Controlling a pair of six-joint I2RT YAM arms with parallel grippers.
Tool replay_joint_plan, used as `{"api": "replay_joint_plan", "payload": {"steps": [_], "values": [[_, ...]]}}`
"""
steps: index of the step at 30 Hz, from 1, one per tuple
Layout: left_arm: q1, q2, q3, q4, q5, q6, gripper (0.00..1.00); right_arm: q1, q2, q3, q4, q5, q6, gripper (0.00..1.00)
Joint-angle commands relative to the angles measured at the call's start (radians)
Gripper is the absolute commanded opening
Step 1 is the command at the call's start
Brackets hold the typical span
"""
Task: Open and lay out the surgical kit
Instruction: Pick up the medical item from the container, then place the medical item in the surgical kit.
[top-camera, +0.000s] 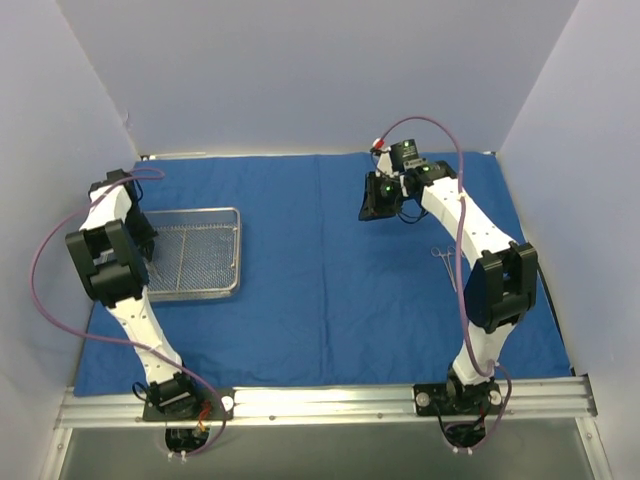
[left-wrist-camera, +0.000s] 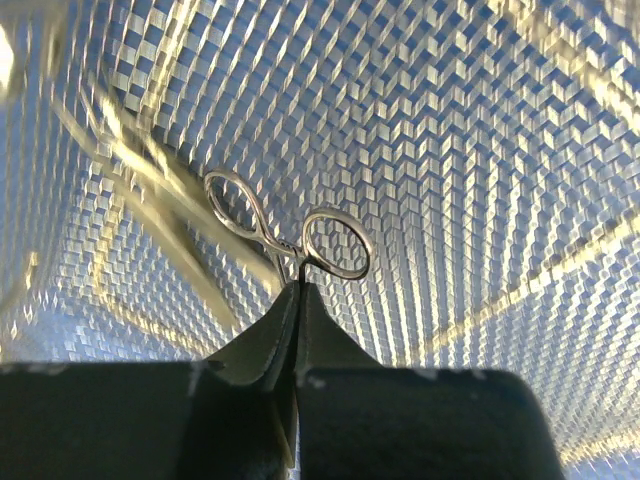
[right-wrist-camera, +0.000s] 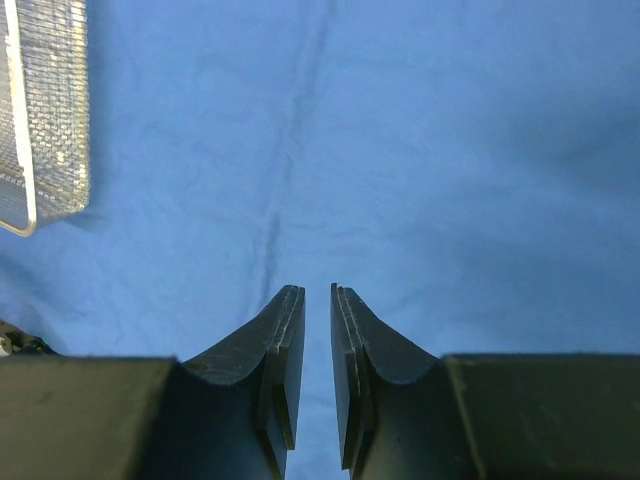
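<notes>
Steel instrument (left-wrist-camera: 268, 238) sits in the mesh tray (top-camera: 239, 250) on the blue wrap (top-camera: 330, 270), my left gripper (left-wrist-camera: 298, 288) clamped on its shank below the rings. I'd lift straight and slowly, clearing the rim. My right gripper (right-wrist-camera: 318, 292) hangs slightly parted, empty.

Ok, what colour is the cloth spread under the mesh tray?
Plain royal blue; the cloth shows best in the top external view.

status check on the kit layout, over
Left tool shut on instrument in mesh tray. Right tool slightly open, empty, above blue cloth. Nothing blocking.
</notes>
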Motion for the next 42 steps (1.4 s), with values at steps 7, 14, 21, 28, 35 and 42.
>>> {"api": "replay_joint_plan", "payload": {"steps": [7,14,21,28,35,42], "values": [[0.003,-0.237,-0.088,-0.014,0.079,-0.054,0.02,0.059,0.071,0.123,0.005,-0.043,0.018,0.18],[-0.017,-0.32,-0.109,-0.022,0.144,-0.082,0.02,0.076,0.086,0.158,0.001,-0.051,0.025,0.18],[-0.222,-0.428,-0.12,0.039,0.408,-0.2,0.02,0.099,0.099,0.21,0.025,-0.158,0.062,0.21],[-0.44,-0.505,-0.062,0.216,0.689,-0.303,0.02,0.097,0.063,0.187,0.229,-0.469,0.217,0.43],[-0.562,-0.544,-0.071,0.398,0.833,-0.376,0.02,0.102,-0.022,0.063,0.523,-0.556,0.444,0.52],[-0.588,-0.533,-0.066,0.48,0.872,-0.506,0.02,0.149,-0.046,0.035,0.57,-0.564,0.49,0.53]]}}
